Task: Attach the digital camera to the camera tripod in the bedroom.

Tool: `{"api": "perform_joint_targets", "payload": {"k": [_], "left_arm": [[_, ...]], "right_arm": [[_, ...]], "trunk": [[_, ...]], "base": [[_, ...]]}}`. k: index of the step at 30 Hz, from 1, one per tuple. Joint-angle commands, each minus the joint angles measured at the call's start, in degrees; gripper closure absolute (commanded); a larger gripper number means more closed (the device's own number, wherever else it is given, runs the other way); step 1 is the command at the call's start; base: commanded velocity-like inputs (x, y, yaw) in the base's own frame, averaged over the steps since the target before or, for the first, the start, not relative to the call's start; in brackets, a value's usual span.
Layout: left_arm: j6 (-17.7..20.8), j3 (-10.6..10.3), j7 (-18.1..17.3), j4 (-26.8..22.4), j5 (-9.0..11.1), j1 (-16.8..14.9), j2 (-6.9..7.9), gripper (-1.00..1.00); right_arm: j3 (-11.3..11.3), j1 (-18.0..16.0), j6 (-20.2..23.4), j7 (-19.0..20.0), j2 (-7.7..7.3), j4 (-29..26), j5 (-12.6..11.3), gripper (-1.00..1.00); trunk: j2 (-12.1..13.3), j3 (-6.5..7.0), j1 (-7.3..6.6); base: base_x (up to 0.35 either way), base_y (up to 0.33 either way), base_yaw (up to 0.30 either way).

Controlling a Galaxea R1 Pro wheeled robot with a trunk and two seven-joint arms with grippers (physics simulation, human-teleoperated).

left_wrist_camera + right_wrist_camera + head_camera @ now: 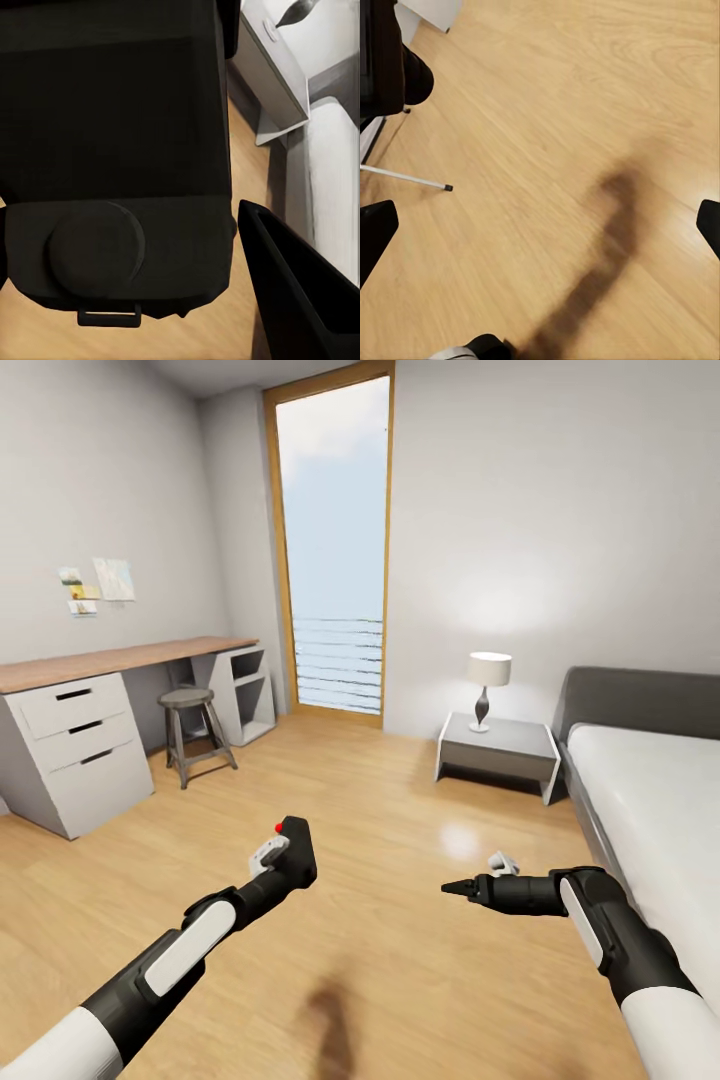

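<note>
Bedroom with white walls and a light wood plank floor (380,830). Straight ahead, a tall wood-framed glass door (335,550) with a railing behind it. Far ahead and to the left of the left gripper (290,855), a wood-topped white desk (90,735) with drawers, a grey round-seated stool (195,735) just beside it, and a few papers (100,585) pinned on the wall above. Ahead of the right gripper (462,888), a low grey nightstand (500,752) carrying a white-shaded lamp (488,688); off to that gripper's right, a grey-framed bed (650,800) with a white mattress.

Left gripper raised over the floor and clenched on the digital camera (298,848), a black boxy body with its red button (280,826) showing on the upper side. Seen from the left wrist, camera (112,150) pressed close against the lens, round dial and a small strap loop along its lower edge, one dark finger (300,292) lying alongside it, nightstand (274,60) and bed (326,180) beyond.

Right gripper held out level over the floor, well apart from the left one, pointing toward it. From the right wrist, both fingertips (375,232) spread wide at opposite edges, released, bare planks between them and a dark arm shadow (600,262) across the wood. Also from that wrist, near one edge, a thin silver leg with a black foot (412,178) resting on the floor; whether it belongs to the stool or to something else cannot be told.
</note>
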Motion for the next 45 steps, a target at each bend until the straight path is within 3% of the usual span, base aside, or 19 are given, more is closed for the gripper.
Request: {"api": "perform_joint_targets", "payload": {"k": [1,45], "left_arm": [[0.0,-0.1,0.4,-0.1,0.4,-0.1,0.06,1.00],[-0.2,-0.2,0.8,0.0,-0.3,-0.1,-0.38,1.00]], "right_arm": [[0.0,0.0,0.4,-0.2,-0.02,0.0,-0.4,-1.00],[0.0,0.0,0.4,-0.3,0.11,0.0,-0.5,-1.00]], "trunk": [[0.4,0.12,-0.24],[18.0,8.02,-9.90]], "base": [[0.000,0.000,0.000],[0.000,0.000,0.000]]}}
